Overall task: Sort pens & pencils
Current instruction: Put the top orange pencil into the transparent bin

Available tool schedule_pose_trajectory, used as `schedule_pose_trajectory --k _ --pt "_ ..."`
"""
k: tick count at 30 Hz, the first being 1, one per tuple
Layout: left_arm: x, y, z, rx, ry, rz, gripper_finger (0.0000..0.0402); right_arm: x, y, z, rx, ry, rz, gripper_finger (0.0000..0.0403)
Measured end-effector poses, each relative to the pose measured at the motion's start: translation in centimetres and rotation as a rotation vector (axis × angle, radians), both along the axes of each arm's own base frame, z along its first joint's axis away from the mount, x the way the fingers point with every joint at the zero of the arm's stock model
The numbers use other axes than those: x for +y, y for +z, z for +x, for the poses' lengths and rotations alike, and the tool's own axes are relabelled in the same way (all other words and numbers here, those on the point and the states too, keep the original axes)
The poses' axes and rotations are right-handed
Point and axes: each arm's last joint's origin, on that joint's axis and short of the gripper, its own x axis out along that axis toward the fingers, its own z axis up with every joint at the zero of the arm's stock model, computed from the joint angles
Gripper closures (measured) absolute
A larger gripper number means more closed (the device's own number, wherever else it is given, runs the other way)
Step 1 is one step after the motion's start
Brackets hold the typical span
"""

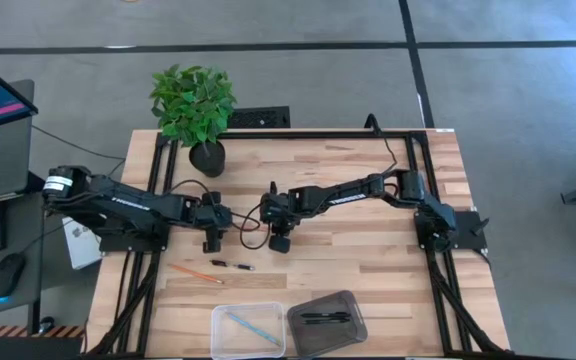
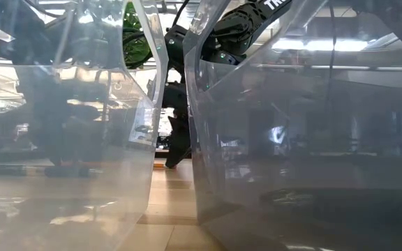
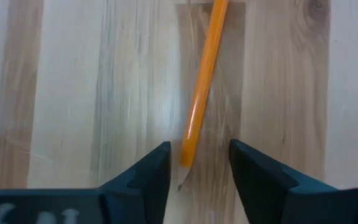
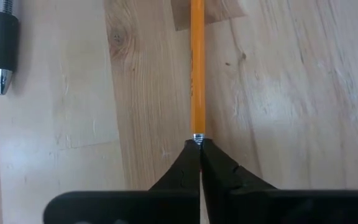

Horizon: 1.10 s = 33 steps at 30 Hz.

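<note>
The left gripper [image 1: 211,244] hung over the pale wooden butcher-block table [image 1: 368,262], left of its middle, with its two dark fingers apart. A long orange wooden pencil [image 3: 201,93] lay flat on the boards there. Its sharpened tip sat in the gap between the fingers, touching neither, and its shaft ran away from the gripper. Just in front of that pencil, a short black pen with a silver tip [image 1: 233,265] rested on the table, apart from both grippers. Nearer the front edge stood a clear plastic rectangular tray [image 1: 220,338] with a thin light blue-grey pencil [image 1: 240,325] lying in it. The right gripper [image 1: 280,242] hovered near the table's centre, its fingers pressed together on the metal-ringed end of the same orange pencil [image 4: 197,68], which stretched straight out from the fingertips. Farthest right, a dark smoky plastic tray [image 1: 353,303] held two more black pens [image 1: 325,318].
</note>
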Motion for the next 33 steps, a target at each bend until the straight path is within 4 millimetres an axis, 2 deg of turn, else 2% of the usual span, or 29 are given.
schedule_pose_trajectory --k 7,15,21,26,33 --pt "0.0 0.0 0.0 0.001 0.019 0.005 0.0294 0.0 0.0 0.0 -0.002 0.001 -0.001 0.0384" --pt "0.0 -0.1 -0.2 0.024 0.007 -0.025 0.0316 0.0 0.1 0.1 -0.009 0.004 -0.001 0.0387" --pt "-0.1 -1.3 0.1 0.094 0.010 -0.032 0.0342 0.0 0.1 0.2 -0.022 0.005 0.001 0.0388" --pt "-0.1 -1.5 0.5 0.107 0.011 -0.031 0.0369 0.0 0.1 0.2 -0.024 0.005 0.001 0.0387" --pt "-0.1 -1.1 0.8 0.127 -0.020 -0.040 0.0377 0.0 0.1 0.2 -0.024 0.005 0.000 0.0389"
